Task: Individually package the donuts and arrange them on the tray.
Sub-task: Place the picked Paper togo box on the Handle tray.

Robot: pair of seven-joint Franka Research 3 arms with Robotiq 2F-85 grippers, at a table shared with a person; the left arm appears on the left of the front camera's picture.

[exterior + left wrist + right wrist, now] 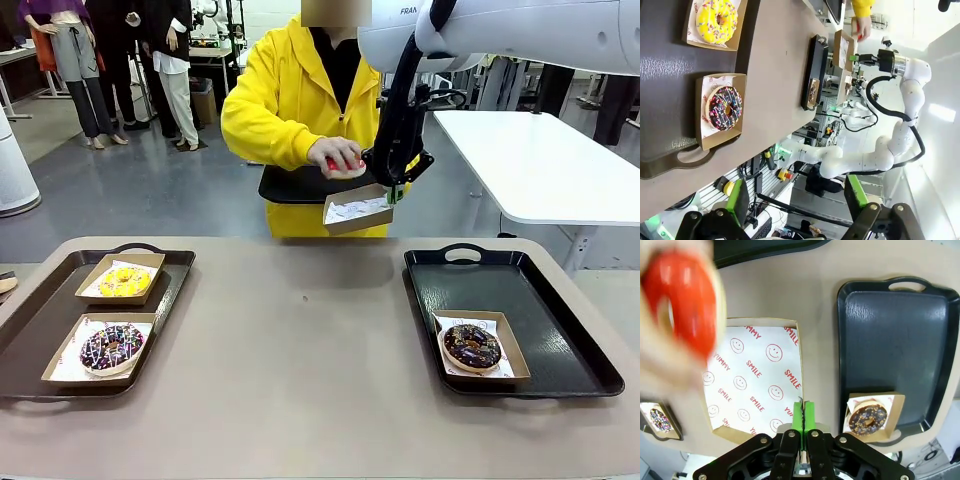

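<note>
Sprinkled chocolate ring donut (111, 346) sat boxed at 7 o'clock; right gripper (394, 194), pinched on an empty paper-lined cardboard box (358, 209) at 12, presented it for the person's hand (335, 154) lowering the glossy red-iced donut (346, 168); left gripper (797, 200) apart.

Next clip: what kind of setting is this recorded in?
Probably a robotics lab staged as a shop counter: a plain table with black serving trays, another white robot arm at a bench behind, and grey open floor with white work tables beyond the person.
</note>
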